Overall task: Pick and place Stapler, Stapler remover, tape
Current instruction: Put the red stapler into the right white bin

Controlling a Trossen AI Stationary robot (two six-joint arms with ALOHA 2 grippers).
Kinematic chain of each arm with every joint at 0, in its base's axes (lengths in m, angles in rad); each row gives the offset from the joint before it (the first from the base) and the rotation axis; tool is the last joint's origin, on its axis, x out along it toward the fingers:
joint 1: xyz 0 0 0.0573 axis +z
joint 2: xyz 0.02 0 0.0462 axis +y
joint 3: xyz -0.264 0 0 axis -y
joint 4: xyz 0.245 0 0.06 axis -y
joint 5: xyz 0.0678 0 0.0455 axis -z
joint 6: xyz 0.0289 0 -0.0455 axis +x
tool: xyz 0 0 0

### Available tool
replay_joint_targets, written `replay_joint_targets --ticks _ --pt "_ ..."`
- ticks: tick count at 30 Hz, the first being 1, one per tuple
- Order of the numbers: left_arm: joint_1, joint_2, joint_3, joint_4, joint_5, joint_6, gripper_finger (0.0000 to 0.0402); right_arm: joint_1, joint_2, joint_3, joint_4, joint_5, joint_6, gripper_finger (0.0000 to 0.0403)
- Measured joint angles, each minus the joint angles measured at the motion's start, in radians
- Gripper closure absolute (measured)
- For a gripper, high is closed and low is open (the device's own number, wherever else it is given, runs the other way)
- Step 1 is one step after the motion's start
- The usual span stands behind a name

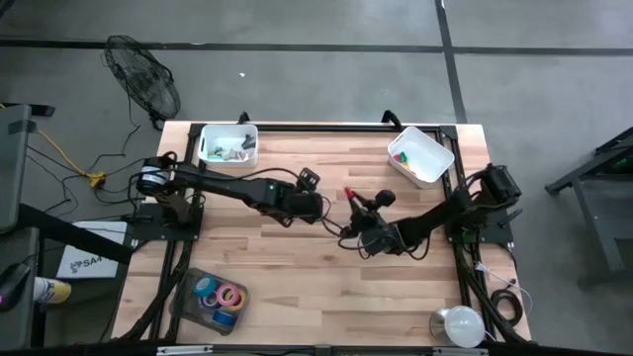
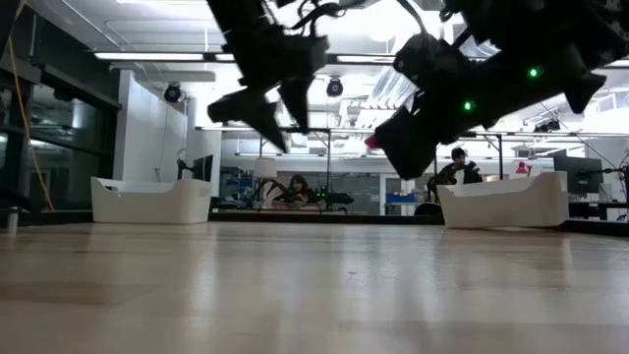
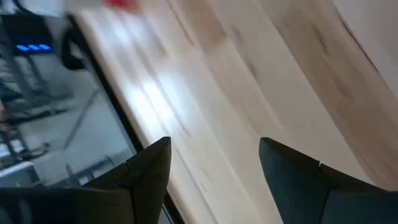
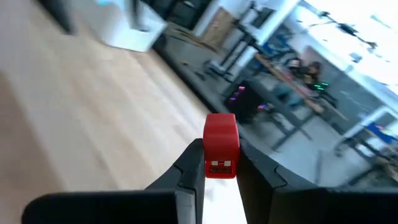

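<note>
We judge the small red plastic stapler (image 4: 221,146), pinched by our right gripper (image 4: 219,171), rigid, light, slick, best clamped mid-body; our left gripper (image 3: 214,168) hangs open, empty.

Bright ceiling strip lights (image 2: 147,56) flood the room, throwing pale glare across the light wooden tabletop (image 2: 314,285), whose near planks dissolve out of focus. Both wrist views smear with motion blur. The dark arms read as near silhouettes against the lit ceiling.
</note>
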Motion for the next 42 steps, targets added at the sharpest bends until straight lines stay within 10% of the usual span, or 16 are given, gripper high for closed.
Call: replay_joint_targets --ticks 9,19,29,42 --pt "0.016 -0.005 -0.004 -0.239 -0.058 -0.155 0.0163 -0.043 -0.132 0.0 -0.159 0.216 0.072 0.0337" --pt "0.019 -0.005 -0.004 -0.254 -0.055 -0.168 0.0163 -0.188 -0.322 0.0 -0.454 0.214 0.274 0.0344" --pt "0.019 -0.005 -0.004 -0.276 -0.052 -0.186 0.0163 -0.437 -0.478 0.0 -1.042 -0.07 0.833 0.0341" --pt "0.019 -0.005 -0.004 -0.27 -0.052 -0.186 0.0163 -0.7 -0.486 0.0 -1.215 -0.347 0.85 0.0338"
